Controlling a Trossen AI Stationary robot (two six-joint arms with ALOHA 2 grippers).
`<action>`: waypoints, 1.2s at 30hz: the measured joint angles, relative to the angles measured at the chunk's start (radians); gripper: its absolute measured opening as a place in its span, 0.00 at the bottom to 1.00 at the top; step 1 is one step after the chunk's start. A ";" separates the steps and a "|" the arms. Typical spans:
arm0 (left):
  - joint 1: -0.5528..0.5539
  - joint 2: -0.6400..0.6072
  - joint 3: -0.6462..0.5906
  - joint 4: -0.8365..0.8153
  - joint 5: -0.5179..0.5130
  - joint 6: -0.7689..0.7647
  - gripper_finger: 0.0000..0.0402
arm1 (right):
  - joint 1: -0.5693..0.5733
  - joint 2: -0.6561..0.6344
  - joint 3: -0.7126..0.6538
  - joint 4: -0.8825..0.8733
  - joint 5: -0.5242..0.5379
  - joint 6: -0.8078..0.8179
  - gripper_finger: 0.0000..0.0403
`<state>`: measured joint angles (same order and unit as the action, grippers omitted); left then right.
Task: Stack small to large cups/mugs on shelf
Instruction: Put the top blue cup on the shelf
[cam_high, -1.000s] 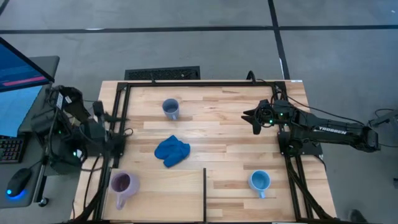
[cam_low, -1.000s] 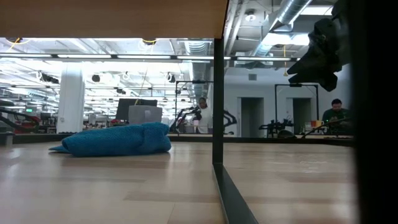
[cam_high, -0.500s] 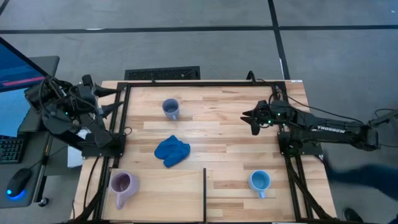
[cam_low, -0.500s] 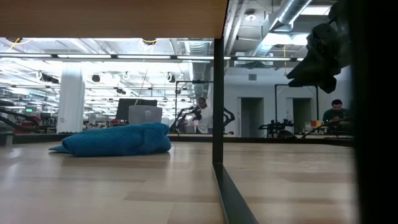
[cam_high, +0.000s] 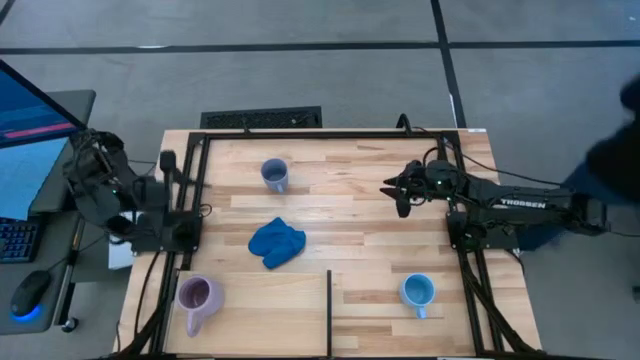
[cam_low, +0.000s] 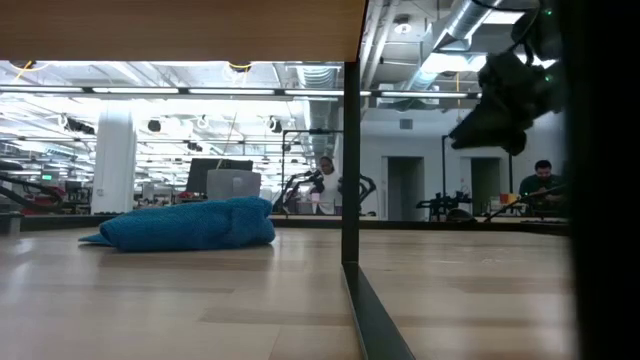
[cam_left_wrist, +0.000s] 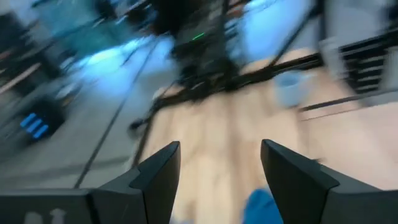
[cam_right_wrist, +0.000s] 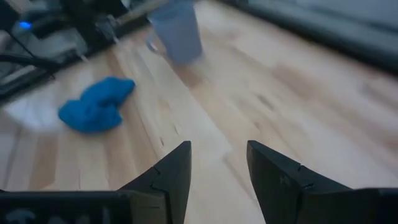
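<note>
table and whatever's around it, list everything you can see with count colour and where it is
mugs: 3; grey-blue at the far middle of the table, lilac at the near left corner, light blue near right on the table top
cloth: 1, royal blue, crumpled at the table's centre
shelf: 1, pale plywood panel with a dark edge, near left part of the table
table: 1, striped light wood planks, dark frame around it
monitor: 1, blue screen, left of the table
mouse: 1, dark with a blue glow, left of the table
left gripper: open, by the table's left edge
right gripper: open, above the table's far right part
</note>
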<state>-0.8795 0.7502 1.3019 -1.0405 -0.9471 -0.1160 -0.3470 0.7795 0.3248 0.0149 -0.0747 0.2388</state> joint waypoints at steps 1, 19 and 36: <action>0.002 -0.017 -0.027 0.081 0.031 0.064 0.54 | 0.000 0.002 0.000 0.033 -0.002 -0.008 0.44; 0.365 -0.137 -0.195 0.295 0.188 0.233 0.53 | 0.070 0.001 0.000 0.155 -0.082 0.023 0.44; 1.151 0.145 -0.189 0.295 0.832 0.308 0.53 | 0.194 0.062 0.000 0.237 -0.074 0.024 0.44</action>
<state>0.2718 0.8949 1.1127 -0.7457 -0.1153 0.1923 -0.1530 0.8416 0.3252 0.2524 -0.1490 0.2630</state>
